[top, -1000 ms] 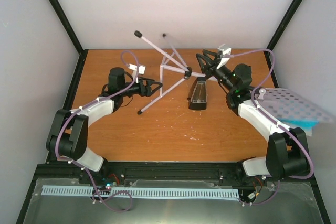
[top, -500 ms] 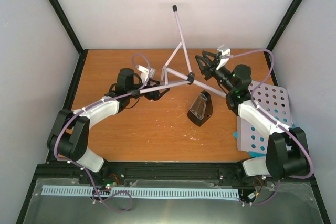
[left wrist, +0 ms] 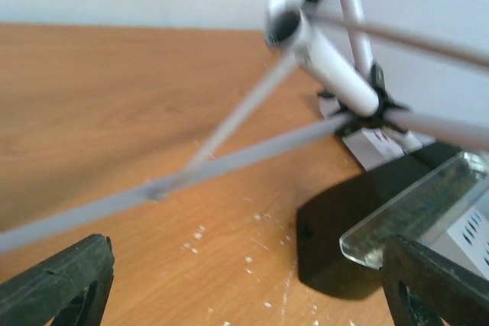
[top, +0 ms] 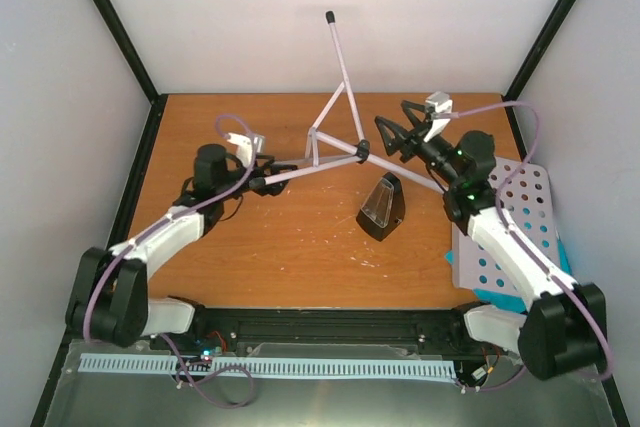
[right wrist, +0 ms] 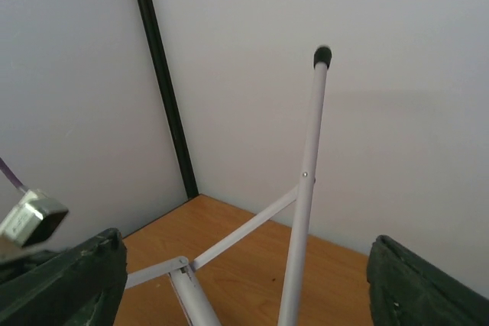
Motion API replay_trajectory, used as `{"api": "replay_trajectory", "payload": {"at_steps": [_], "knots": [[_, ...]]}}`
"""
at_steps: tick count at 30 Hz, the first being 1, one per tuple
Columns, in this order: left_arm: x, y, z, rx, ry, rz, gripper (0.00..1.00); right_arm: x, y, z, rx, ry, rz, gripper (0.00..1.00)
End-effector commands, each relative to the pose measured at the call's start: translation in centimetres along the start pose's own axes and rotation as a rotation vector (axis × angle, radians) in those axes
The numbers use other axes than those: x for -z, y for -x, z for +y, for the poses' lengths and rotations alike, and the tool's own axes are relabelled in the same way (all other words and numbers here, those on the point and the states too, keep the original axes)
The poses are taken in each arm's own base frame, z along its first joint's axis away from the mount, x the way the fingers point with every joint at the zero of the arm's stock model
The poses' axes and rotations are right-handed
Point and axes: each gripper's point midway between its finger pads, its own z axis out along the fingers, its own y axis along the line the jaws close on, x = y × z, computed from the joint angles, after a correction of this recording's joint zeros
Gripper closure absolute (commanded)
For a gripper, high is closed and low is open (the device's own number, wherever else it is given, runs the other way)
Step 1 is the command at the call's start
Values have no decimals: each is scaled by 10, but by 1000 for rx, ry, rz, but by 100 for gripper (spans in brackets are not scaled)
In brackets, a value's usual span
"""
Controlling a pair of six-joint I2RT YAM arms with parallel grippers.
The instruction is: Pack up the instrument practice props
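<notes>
The silver music stand lies tipped over on the table, its hub point(top: 360, 152) mid-table and one leg point(top: 338, 57) pointing up at the back wall. Its perforated grey tray point(top: 505, 232) lies flat at the right, with blue music sheets point(top: 492, 294) showing under it. The black metronome point(top: 381, 209) with clear cover appears to lie on its side in front of the hub. My left gripper point(top: 266, 177) is open beside the end of a low leg point(left wrist: 229, 162). My right gripper point(top: 393, 135) is open just right of the hub, holding nothing; the raised leg point(right wrist: 306, 188) stands beyond its fingers.
Black frame posts and white walls close in the back and both sides. The right forearm point(top: 505, 247) reaches over the tray. White specks dot the wood point(left wrist: 252, 257) near the metronome point(left wrist: 336, 250).
The stand swung round, its tray dropping flat onto the table at the right, and the metronome tipped forward. The right gripper opened and shifted right. The left arm drew back to the left.
</notes>
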Motion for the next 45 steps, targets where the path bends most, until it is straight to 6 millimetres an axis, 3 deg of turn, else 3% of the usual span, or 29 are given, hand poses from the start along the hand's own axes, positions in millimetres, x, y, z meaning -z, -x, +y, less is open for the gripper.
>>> {"api": "replay_trajectory", "payload": {"at_steps": [1,6,9,12,16,18,23,25,30,35,41,45], "knots": [[36,29,5,4,82,-94,4,28,2,-6,-76,-104,58,14],[80,46,-9,42,160,-189,2,77,-16,-29,-244,-402,188,5],[104,63,-38,36,107,-240,0,119,-35,-45,-337,-555,237,0],[113,77,-74,37,-22,-202,0,156,-61,-58,-438,-694,283,0],[126,98,-118,39,-197,-184,0,187,-94,-67,-647,-798,301,0],[129,104,-127,38,-240,-194,0,189,-107,-65,-805,-799,269,0],[122,109,-128,46,-254,-141,1,178,-143,-52,-1171,-728,190,0],[128,115,-129,25,-225,-169,1,176,-145,-52,-1251,-710,140,0],[139,121,-128,9,-154,-196,1,178,-146,-61,-1325,-739,45,0],[151,143,-124,-20,-48,-240,1,174,-156,-80,-1407,-762,-67,0],[161,171,-142,-124,-45,-223,1,156,-157,-102,-1385,-773,-90,2],[164,181,-145,-168,-32,-230,1,145,-172,-118,-1396,-805,-89,8]]}}
